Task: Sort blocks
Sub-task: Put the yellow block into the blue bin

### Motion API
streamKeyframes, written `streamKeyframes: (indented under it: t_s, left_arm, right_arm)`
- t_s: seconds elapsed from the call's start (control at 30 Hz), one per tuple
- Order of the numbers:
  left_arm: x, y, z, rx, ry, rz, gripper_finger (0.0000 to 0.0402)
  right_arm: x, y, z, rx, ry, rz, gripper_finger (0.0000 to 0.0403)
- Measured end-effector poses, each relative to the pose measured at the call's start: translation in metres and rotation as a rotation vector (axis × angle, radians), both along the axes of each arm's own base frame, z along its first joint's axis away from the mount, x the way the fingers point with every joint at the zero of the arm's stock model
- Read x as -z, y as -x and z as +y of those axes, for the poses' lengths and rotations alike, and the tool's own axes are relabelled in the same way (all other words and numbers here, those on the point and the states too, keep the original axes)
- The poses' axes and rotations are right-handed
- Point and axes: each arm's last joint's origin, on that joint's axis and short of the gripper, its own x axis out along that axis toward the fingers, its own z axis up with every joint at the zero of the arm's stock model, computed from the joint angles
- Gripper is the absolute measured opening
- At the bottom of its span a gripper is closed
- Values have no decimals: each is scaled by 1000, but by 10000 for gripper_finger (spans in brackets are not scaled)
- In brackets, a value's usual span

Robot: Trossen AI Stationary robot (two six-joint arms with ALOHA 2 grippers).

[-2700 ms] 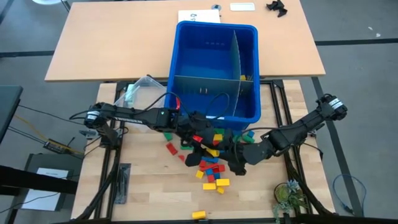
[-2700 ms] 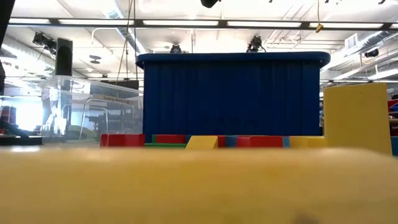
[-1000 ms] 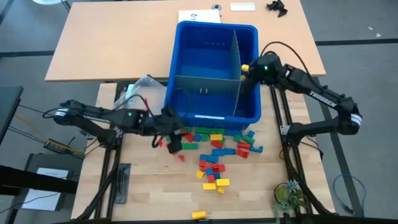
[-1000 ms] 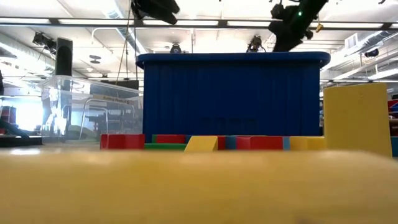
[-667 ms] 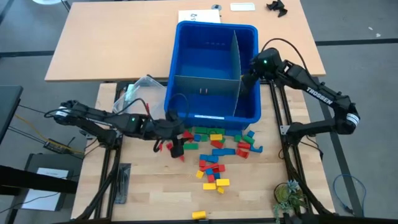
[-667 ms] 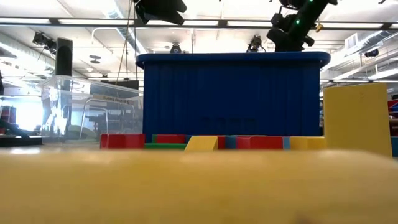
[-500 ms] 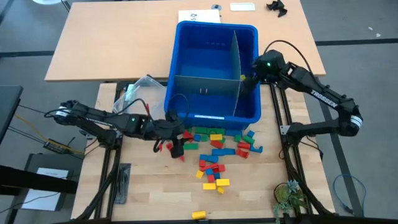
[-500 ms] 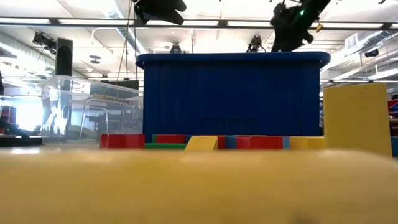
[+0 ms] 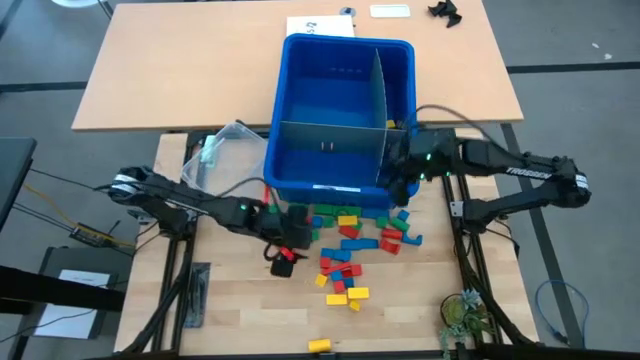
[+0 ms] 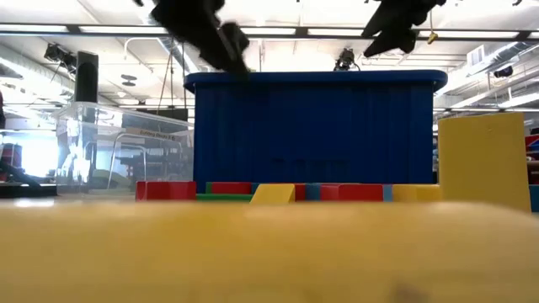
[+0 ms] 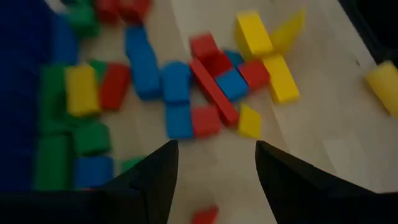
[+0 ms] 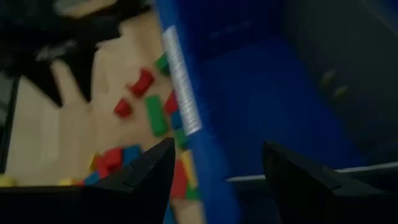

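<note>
Many small red, yellow, blue and green blocks (image 9: 345, 245) lie loose on the wooden table in front of the blue bin (image 9: 345, 40). My left gripper (image 9: 287, 250) is open and empty, low over the left edge of the pile; in the left wrist view (image 11: 216, 149) a red block (image 11: 205, 216) lies between and below its fingers. My right gripper (image 9: 398, 188) is open and empty above the bin's near right corner, and also shows in the right wrist view (image 12: 217, 146). Two yellow blocks (image 12: 333, 86) lie in the bin's right compartment.
Grey dividers (image 9: 380, 110) split the bin into compartments. A small clear tub (image 9: 232, 145) stands left of the bin. One yellow block (image 9: 320, 345) lies alone near the table's near edge. A small plant (image 9: 462, 312) stands at the near right corner.
My right gripper has come from over the bin's right compartment toward the table's near edge, to above the bin's near right corner. My left gripper has gone a little toward the near edge and the right, down toward the block pile.
</note>
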Motion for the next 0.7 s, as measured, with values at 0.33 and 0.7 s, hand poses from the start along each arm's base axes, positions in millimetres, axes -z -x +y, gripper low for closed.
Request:
streamKeyframes:
  t_s: [0.33,0.7]
  left_arm:
    - [7,5,3,-118,36,102,223]
    - [6,5,6,-170,-29,84,223]
  right_arm:
    - [50,-25,72,-284,-48,11,225]
    - [108,-53,152,-356,-299,133,208]
